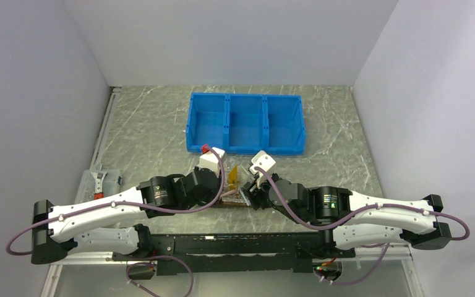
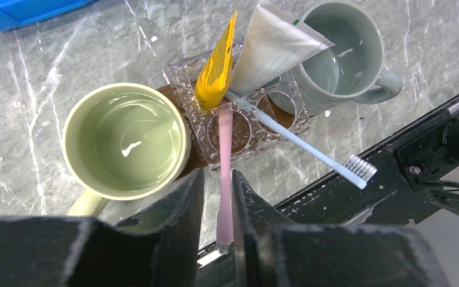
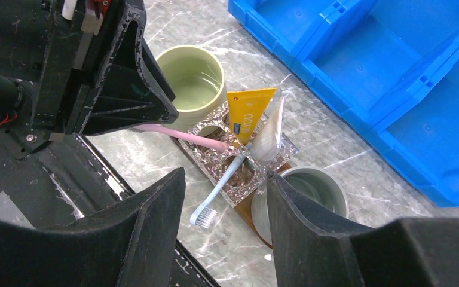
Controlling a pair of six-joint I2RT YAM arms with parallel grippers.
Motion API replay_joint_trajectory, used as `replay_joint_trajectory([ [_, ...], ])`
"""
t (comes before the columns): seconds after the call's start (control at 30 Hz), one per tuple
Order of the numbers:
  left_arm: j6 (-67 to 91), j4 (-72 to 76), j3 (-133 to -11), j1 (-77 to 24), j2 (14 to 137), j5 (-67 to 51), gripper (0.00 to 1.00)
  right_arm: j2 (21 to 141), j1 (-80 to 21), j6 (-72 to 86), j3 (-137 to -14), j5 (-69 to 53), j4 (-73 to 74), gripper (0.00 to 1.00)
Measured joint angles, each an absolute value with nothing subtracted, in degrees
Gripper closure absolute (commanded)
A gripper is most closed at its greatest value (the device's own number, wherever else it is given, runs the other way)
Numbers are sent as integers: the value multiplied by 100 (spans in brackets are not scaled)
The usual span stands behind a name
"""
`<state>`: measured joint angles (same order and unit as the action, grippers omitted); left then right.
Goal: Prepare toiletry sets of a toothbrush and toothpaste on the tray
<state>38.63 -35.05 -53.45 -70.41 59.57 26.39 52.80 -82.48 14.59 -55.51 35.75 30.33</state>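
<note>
Pink toothbrush [image 2: 224, 149] between part-open narrow fingers of left gripper [image 2: 218, 179], sticking out at 6 o'clock from clear holder [image 2: 182, 78]. Right gripper [image 3: 226, 179] half open, holding nothing.

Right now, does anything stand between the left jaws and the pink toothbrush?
Nothing visible does. The pink toothbrush lies in the gap between the jaws of the left gripper, its far end at the clear holder. The light blue toothbrush meets it only up at the holder, away from the jaws.
</note>
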Motion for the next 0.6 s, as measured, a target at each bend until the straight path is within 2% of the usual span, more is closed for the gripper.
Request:
replay_joint_trajectory([
  [0.37,3664,-3824,-5673,-7043,5898,2650,51,5282,-8248,1459,-5551,3618,3035,40],
  [0.6,3330,-4064,-6208,-7043,5900,2794,33,5286,-8106,1457,-5555,3701,3037,37],
])
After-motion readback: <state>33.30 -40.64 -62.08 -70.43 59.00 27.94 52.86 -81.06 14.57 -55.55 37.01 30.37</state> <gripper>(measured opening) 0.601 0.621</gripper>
